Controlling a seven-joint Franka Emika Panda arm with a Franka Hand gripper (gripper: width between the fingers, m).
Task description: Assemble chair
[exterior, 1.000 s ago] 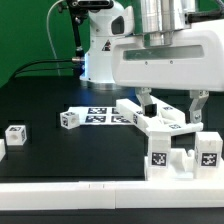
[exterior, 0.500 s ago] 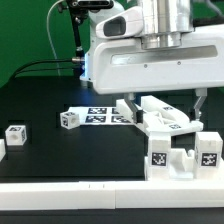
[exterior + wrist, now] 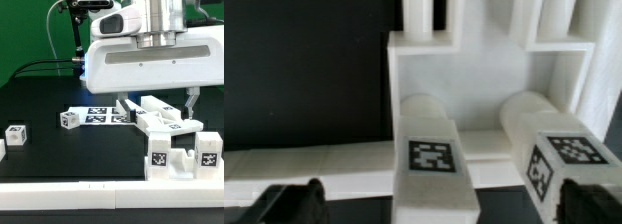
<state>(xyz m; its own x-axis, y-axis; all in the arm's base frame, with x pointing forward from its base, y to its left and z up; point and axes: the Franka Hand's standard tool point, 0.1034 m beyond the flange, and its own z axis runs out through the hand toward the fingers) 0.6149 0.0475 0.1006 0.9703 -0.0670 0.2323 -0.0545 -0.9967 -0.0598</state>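
Observation:
The chair [image 3: 172,140] stands partly joined at the exterior view's right: a white slab with bars, and two chunky legs with square tags facing the front. My gripper [image 3: 155,104] hangs just above its left leg, open, one finger on each side and nothing between them. In the wrist view the chair's slab [image 3: 455,70] and its two tagged legs [image 3: 432,155] lie below the gripper [image 3: 441,208]. The dark fingertips [image 3: 288,205] stand wide apart at the frame's edge. Two loose tagged white cubes lie apart, one [image 3: 68,120] by the marker board and one [image 3: 14,133] far toward the exterior view's left.
The marker board [image 3: 98,113] lies flat on the black table behind the chair. A long plain white rail [image 3: 100,195] runs along the table's front edge. The arm's white body fills the upper right of the exterior view. Cables trail at the back left.
The gripper has shifted toward the exterior view's left over the chair's left leg. Its jaws stay open, and no part has moved.

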